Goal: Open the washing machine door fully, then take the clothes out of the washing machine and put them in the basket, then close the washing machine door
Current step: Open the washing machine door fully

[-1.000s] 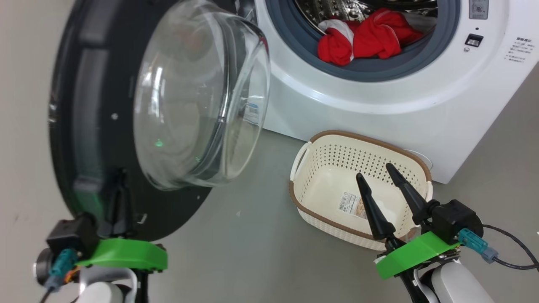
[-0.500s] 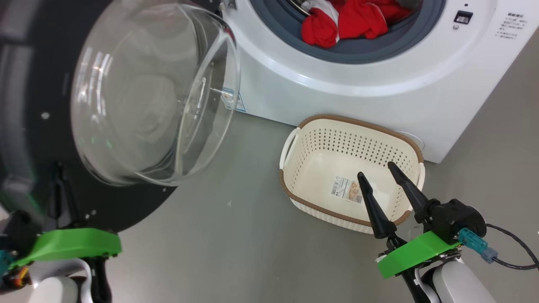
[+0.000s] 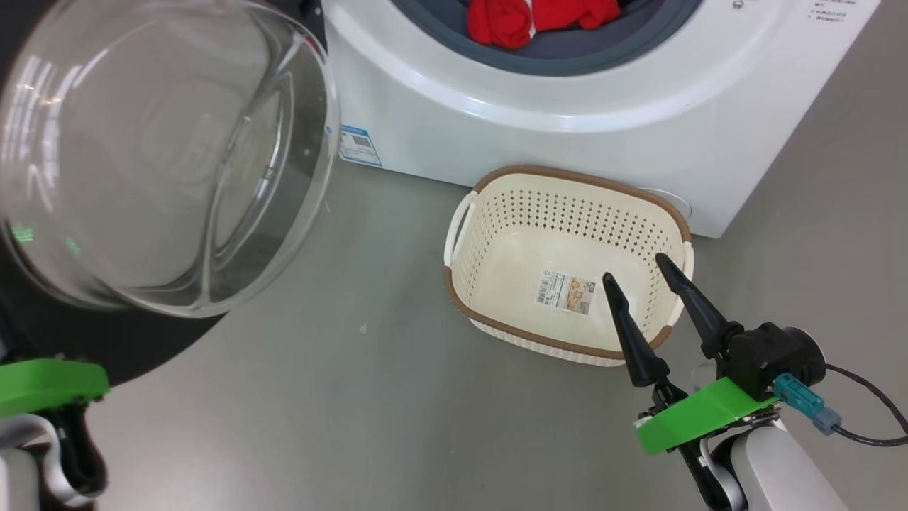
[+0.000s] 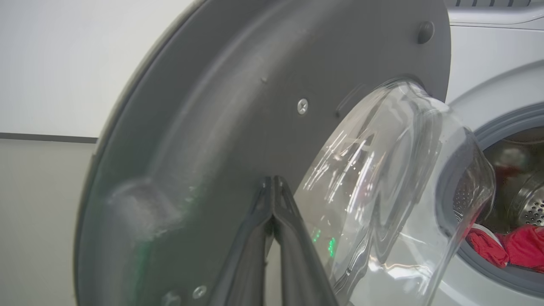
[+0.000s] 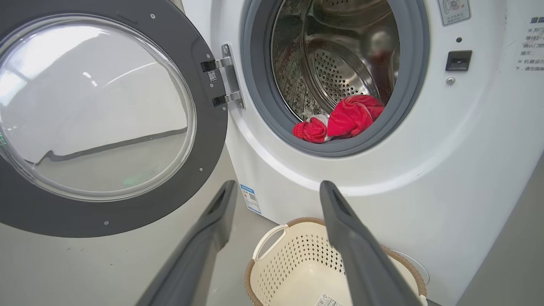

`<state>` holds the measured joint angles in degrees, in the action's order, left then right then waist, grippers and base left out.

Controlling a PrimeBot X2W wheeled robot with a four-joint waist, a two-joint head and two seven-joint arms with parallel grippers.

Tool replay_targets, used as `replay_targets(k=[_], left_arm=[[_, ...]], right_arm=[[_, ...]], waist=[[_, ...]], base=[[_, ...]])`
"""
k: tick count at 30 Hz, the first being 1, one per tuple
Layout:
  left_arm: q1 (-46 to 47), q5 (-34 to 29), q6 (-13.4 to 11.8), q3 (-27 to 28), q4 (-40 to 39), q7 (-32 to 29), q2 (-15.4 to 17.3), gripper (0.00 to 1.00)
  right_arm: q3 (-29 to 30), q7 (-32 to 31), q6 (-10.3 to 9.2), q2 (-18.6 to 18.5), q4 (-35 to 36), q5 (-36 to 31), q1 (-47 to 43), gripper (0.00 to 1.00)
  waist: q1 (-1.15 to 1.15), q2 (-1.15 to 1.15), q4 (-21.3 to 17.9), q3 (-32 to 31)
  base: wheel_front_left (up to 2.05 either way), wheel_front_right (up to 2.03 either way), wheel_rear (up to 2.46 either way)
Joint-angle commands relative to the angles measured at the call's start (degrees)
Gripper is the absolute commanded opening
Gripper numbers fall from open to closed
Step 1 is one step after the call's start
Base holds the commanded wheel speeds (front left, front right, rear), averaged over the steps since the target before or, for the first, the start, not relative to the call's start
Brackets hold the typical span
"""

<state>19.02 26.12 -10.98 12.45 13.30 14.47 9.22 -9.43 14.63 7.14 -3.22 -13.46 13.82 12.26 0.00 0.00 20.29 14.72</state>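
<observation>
Fingers pressed together on your left gripper (image 4: pixel 272 182), tips at the inner face of the washing machine door (image 4: pixel 221 106) — your right gripper (image 3: pixel 631 268) hangs spread wide by the near side of the basket (image 3: pixel 574 175). The clothes (image 5: pixel 352 117) lie up and ahead of that right gripper, low in the mouth of the washing machine (image 5: pixel 467 148), so the right arm is nearer. Against a second ago the door has swung wider, left arm carried out with it — though the head camera has dipped too.

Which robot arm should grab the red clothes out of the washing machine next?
Probably the right. Its right gripper is open and free, facing the clothes, over the basket. The left gripper is shut, tips at the washing machine door.
</observation>
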Motion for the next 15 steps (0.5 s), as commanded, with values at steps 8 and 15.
replay_targets(k=[8, 15], left_arm=[[5.31, -3.53, 3.50, 10.30, 2.93, 0.52, 1.29, 0.00], [7.66, -5.74, 5.79, 15.89, 5.77, 0.52, 1.06, 0.00]], right_arm=[[-1.05, 0.37, 0.35, 0.35, 2.18, -1.45, 2.14, 1.00], [-0.99, 0.37, 0.35, 0.35, 2.44, -1.95, 2.63, 1.00]], waist=[[0.00, 0.00, -1.62, 2.18], [0.00, 0.00, -2.59, 3.28]], base=[[0.00, 0.00, 0.00], [0.00, 0.00, 0.00]])
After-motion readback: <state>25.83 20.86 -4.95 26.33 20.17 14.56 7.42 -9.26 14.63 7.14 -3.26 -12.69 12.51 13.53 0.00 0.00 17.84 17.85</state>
